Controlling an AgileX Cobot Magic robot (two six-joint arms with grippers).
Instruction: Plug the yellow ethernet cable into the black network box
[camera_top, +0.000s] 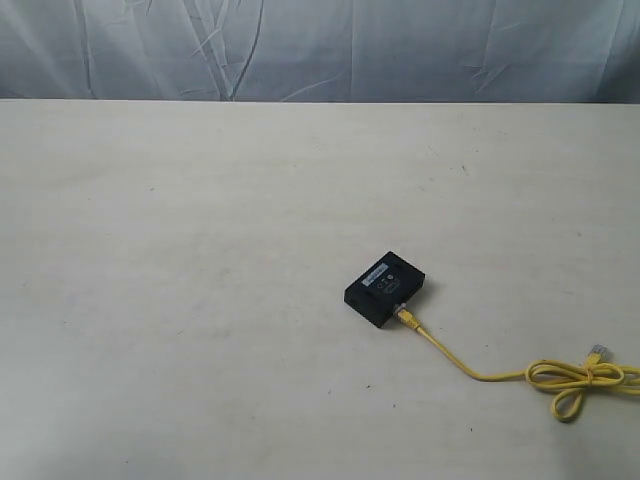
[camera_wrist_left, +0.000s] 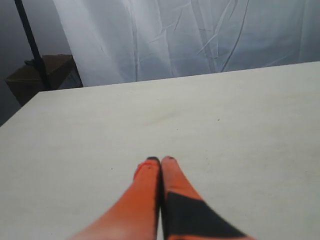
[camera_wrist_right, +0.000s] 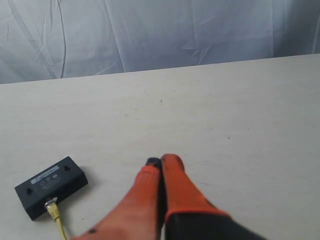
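Pale tabletop (camera_top: 180, 330) holds the black network box (camera_top: 386, 289), the yellow ethernet cable (camera_top: 468, 367) seemingly plugged into it already. My left pincer (camera_wrist_left: 161, 160) and right pincer (camera_wrist_right: 161, 161) are pressed together, empty; next I'd confirm seating.

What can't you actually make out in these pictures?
Exterior view: print on top of the black network box, too small to read.
Exterior and right wrist views: whether the yellow ethernet cable plug is fully seated, too small.
Exterior view: the cable's tied loop, cut off by the picture edge.
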